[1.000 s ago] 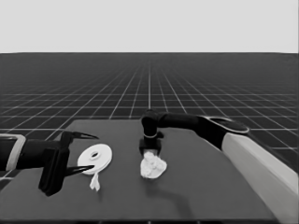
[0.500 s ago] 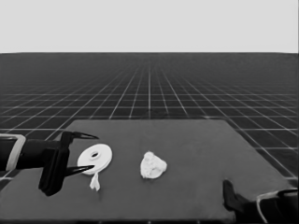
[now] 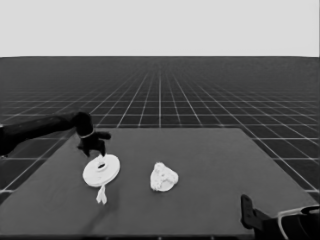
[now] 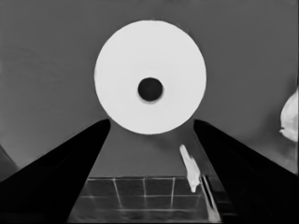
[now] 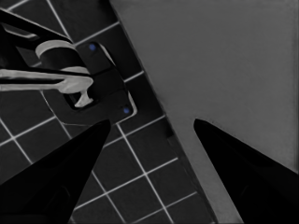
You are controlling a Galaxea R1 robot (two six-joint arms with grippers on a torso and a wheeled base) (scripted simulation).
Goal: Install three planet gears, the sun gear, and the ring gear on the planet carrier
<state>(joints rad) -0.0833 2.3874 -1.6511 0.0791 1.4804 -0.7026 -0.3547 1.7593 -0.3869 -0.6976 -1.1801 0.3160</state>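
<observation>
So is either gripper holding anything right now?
No. The left gripper hangs open above the larger round part; the right gripper is parked open.

Larger round part (image 3: 101, 170): white disc, dark centre hole, lying flat on the table's left half. Smaller round part with gears (image 3: 163, 177): lumpy white cluster, right of the disc, well apart from it; individual gears indistinguishable.

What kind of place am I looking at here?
Likely a computer-simulated robot workbench: a dark table on an endless grid floor, with white parts such as the larger round part under the left end effector.
</observation>
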